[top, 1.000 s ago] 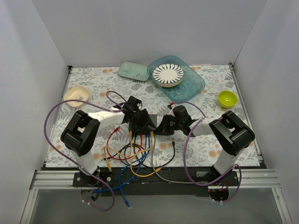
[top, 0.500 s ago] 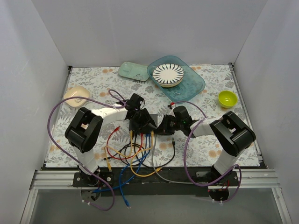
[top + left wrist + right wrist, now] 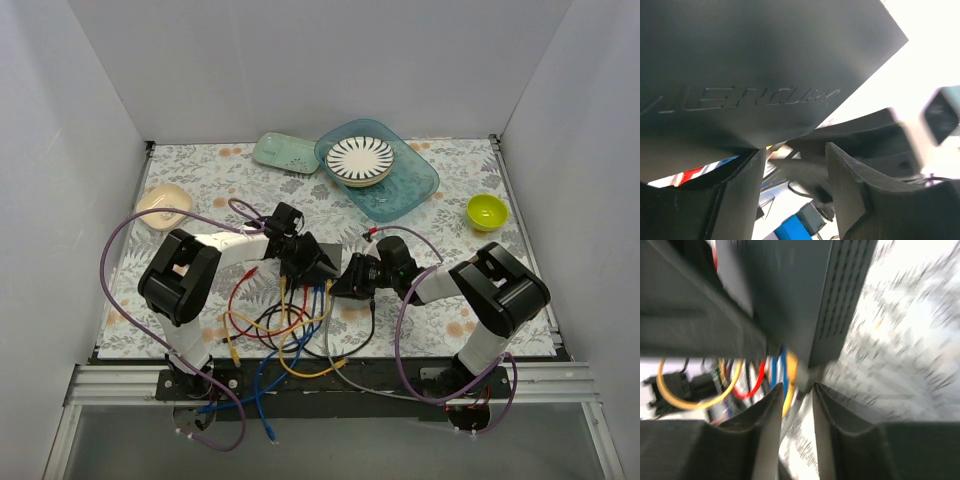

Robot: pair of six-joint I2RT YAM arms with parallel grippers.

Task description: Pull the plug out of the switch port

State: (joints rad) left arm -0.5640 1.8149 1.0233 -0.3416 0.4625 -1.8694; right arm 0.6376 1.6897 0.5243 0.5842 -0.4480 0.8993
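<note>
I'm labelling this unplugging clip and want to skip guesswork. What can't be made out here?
- Top view: the ports of the switch, hidden under the left tool and right tool; which plug sits where is unreadable.
- Right wrist view: motion blur; whether its fingers pinch the yellow cable is unclear.
- Left wrist view: the switch fills the upper left of the frame, lettering cut off at left; the tool's hold on it is unclear.

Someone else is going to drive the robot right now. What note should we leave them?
Left gripper: jaws apart, tips against the switch.
Right gripper: jaws nearly together at the yellow plug; grip unclear.
Done: both arms are at the switch.
To do: no plug looks pulled; cables run into its near edge. Pull one out.
</note>
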